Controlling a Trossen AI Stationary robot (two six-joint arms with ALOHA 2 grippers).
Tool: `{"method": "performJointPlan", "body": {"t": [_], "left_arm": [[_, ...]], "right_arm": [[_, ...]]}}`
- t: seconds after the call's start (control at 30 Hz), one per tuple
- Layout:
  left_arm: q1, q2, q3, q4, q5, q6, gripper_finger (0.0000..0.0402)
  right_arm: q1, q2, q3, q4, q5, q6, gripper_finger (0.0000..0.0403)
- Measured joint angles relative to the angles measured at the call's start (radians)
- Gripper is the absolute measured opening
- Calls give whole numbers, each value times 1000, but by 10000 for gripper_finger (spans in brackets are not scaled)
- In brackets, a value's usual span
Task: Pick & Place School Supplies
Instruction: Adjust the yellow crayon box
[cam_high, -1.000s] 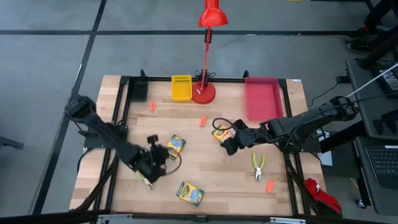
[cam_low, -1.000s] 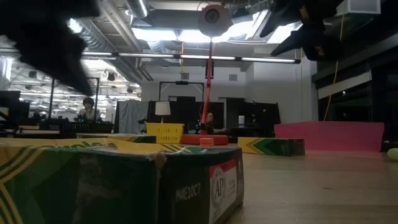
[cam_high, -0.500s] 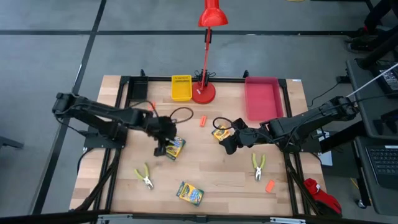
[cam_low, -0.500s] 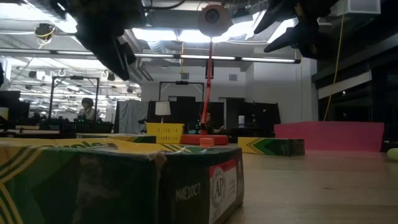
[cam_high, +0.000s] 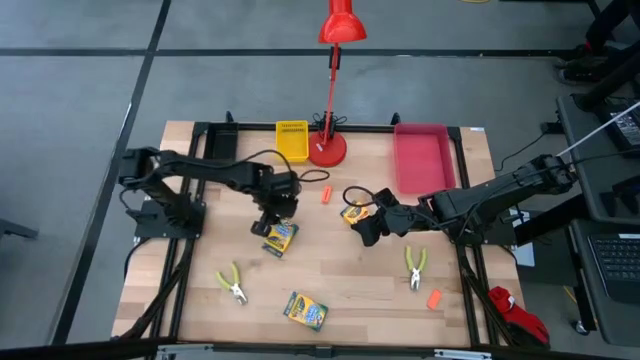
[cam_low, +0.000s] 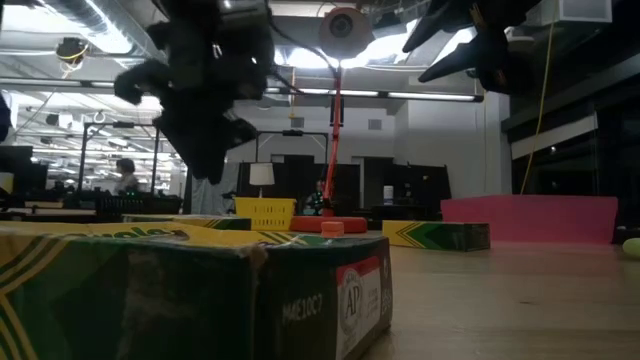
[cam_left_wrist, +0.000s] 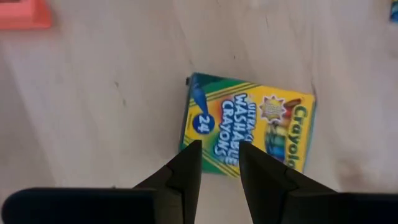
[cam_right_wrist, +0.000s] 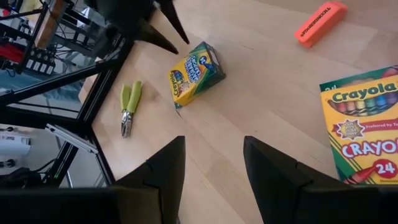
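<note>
My left gripper (cam_high: 266, 225) hangs over the table's middle left, pointing down, fingers a little apart and empty (cam_left_wrist: 219, 163). Just below it a yellow-and-green crayon box (cam_left_wrist: 249, 132) lies flat on the wood (cam_high: 281, 238). My right gripper (cam_high: 366, 234) is open and empty (cam_right_wrist: 213, 163), beside a second crayon box (cam_high: 355, 213). A third crayon box (cam_high: 304, 310) lies near the front edge. Green-handled pliers lie at the front left (cam_high: 232, 283) and at the right (cam_high: 414, 266). Orange pieces lie at mid-table (cam_high: 326, 194) and front right (cam_high: 433, 298).
Along the far edge stand a black tray (cam_high: 222, 145), a yellow tray (cam_high: 291, 141), the red lamp's base (cam_high: 327, 150) and a pink tray (cam_high: 420, 155). Black cables loop beside both wrists. A red object (cam_high: 515, 312) lies off the front right corner.
My left gripper has swung from the table's front left toward the far edge and the middle, and now hangs over the crayon box, its wrist rolled about. The pliers it covered a second ago lie uncovered on the wood at the front left.
</note>
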Motion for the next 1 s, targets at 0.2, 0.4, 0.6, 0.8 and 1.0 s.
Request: {"method": "performJointPlan", "body": {"t": [0.2,0.4,0.6,0.8,1.0], "left_arm": [[20,108,60,-8,-3,55,102],[59,149,89,4,-1,66,102],[86,148,89,10,22,66,102],[74,148,89,11,37,73,102],[62,148,89,14,38,89,102]], "right_arm": [[4,0,0,4,0,2,166],[18,0,0,4,7,11,166],[27,0,0,2,7,22,166],[27,0,0,3,8,26,166],[29,0,0,3,8,29,166]]}}
